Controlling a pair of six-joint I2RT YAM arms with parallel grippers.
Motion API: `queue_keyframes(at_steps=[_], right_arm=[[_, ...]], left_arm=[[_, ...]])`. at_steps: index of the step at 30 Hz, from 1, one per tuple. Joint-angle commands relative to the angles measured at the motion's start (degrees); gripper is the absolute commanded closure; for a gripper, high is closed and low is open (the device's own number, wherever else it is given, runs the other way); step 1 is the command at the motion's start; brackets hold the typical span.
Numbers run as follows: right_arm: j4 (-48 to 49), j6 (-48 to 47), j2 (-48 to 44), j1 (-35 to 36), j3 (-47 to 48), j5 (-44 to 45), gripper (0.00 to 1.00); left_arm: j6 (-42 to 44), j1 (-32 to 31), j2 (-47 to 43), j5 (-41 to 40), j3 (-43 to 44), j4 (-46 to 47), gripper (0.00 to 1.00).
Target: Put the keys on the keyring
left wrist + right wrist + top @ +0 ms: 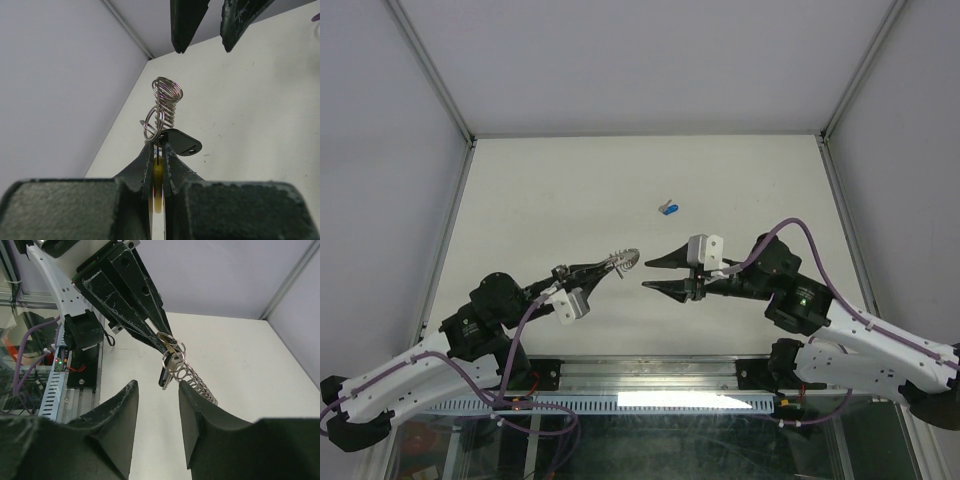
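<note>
Holding: left gripper (612, 264), jaws clenched on the keyring (167, 99) at its yellow segment, raised above the worktop (550, 190).
Coil: it juts toward the right arm, and a hung key (168, 371) dangles from a small loop beside the jaws.
Opposite: right gripper (645, 273), jaws released and empty, facing the coil's tip, near but apart.
Loose: blue-headed key (669, 209) lies flat on the worktop, farther off, between the arms.
Risk: pinching so thin a key lying flat may skid it away. Bumping the coil could twist it in the left grip.
</note>
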Motion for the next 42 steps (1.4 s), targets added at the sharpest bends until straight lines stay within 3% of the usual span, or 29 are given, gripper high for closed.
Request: queue_keyframes(at_steps=[1, 8, 42], right_arm=[[13.7, 3.9, -0.6, -0.1, -3.6, -4.2, 0.6], [17.3, 3.4, 1.5, -0.1, -4.4, -5.5, 0.6], [16.8, 3.5, 2.6, -0.1, -5.0, 0.5, 0.66]], left_arm=[[2.8, 0.4, -1.3, 1.9, -0.7, 6.1, 1.0], [3.8, 0.4, -0.6, 2.2, 0.1, 6.1, 1.0], [4.1, 0.4, -0.8, 3.5, 0.3, 6.6, 1.0]])
